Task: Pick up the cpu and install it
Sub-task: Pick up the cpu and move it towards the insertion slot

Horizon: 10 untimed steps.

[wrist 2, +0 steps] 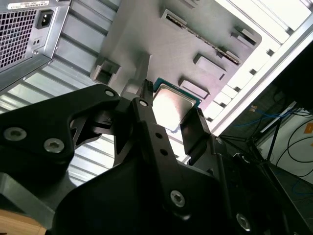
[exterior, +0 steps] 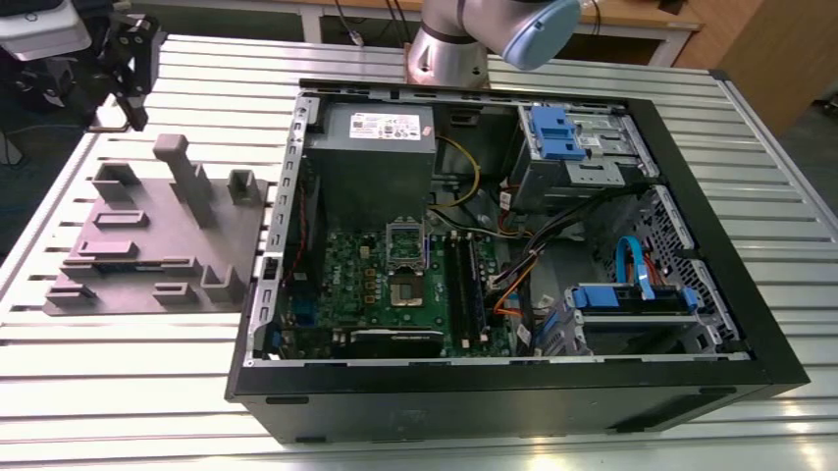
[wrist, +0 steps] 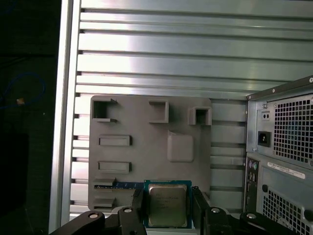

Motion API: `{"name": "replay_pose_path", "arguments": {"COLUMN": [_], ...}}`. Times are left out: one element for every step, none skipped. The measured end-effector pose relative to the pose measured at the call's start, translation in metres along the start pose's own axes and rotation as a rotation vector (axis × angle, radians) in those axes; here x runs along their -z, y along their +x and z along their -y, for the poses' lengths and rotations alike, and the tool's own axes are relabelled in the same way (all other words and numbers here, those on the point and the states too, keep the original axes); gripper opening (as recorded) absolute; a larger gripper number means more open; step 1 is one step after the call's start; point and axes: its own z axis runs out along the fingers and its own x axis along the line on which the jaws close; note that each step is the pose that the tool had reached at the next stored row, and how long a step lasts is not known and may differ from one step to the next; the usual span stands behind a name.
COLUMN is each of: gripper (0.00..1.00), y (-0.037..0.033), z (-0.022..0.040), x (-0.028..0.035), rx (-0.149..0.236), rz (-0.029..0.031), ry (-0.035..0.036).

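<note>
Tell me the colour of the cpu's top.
Silver-grey metal on the cpu, with a greenish rim; best in the first wrist view.

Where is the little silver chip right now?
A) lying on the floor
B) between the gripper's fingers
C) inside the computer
B: in the first wrist view the cpu sits between the fingers of the gripper, with the grey tray beyond it.

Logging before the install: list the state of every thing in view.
gripper: shut on cpu.
cpu: gripped at two edges, held clear of tray.
tray: flat on table.
case: lying on its side, open.
</note>
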Motion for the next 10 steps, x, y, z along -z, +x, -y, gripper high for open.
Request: {"name": "replay_pose_path", "arguments": {"gripper": [0.47, 0.47, 0.47, 0.47, 0.47, 0.47, 0.47, 0.47, 0.47, 0.47], "y": [-0.0004, -0.0007, -0.0012, -0.0016, -0.0020, -0.0024, -0.0029, -0.0033, -0.0037, -0.0041], "z": [0.0000, 0.0000, 0.0001, 0.0001, 0.0001, 0.0001, 0.0001, 0.0001, 0.0001, 0.0001], "x": [0.0000, 0.0000, 0.0000, 0.0000, 0.0000, 0.0001, 0.0001, 0.0000, 0.0001, 0.0000], "rx": [0.000, 0.000, 0.000, 0.000, 0.000, 0.000, 0.000, 0.000, 0.000, 0.000], "rz": [0.0000, 0.0000, -0.0001, 0.0000, 0.0000, -0.0001, -0.0001, 0.0000, 0.0000, 0.0000], "ry": [0.0000, 0.0000, 0.0001, 0.0000, 0.0000, 0.0000, 0.0000, 0.0000, 0.0000, 0.0000]}}
